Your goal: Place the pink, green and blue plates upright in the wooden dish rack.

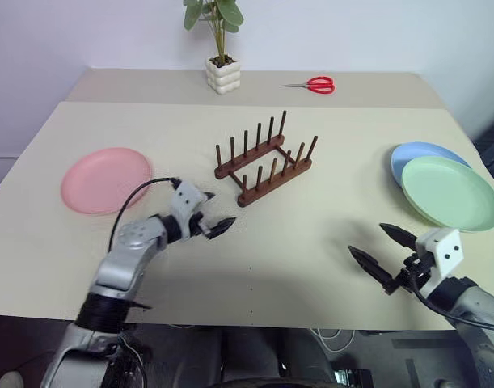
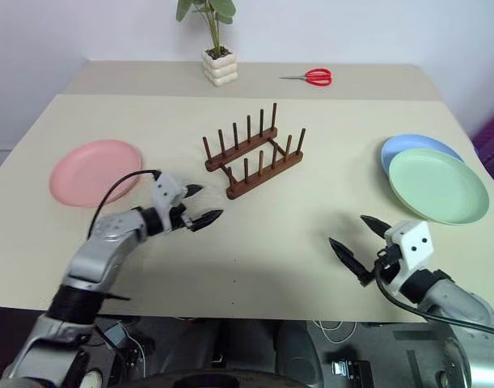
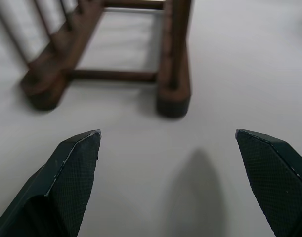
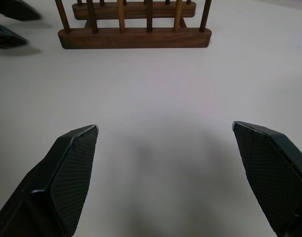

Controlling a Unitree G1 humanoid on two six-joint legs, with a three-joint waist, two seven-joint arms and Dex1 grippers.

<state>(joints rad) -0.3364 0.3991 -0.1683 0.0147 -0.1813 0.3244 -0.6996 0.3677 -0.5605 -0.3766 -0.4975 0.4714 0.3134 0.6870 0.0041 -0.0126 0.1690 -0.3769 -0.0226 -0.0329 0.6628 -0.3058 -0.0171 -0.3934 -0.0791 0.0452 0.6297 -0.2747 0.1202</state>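
The empty wooden dish rack (image 1: 267, 158) stands in the middle of the table. On the left lies the pink plate (image 1: 107, 179), flat. On the right the green plate (image 1: 450, 192) lies flat, overlapping the blue plate (image 1: 418, 151) behind it. My left gripper (image 1: 220, 208) is open and holds nothing; it hovers just in front of the rack's near left end (image 3: 173, 94), to the right of the pink plate. My right gripper (image 1: 366, 238), also open and holding nothing, hangs near the table's front edge, in front of the green plate. In the right wrist view it faces the rack (image 4: 136, 38) across bare table.
A potted plant (image 1: 222, 73) and red scissors (image 1: 315, 84) sit on the far table section behind the rack. Bare tabletop (image 1: 295, 242) lies between the two grippers. The table's front edge (image 1: 255, 325) runs just below both arms.
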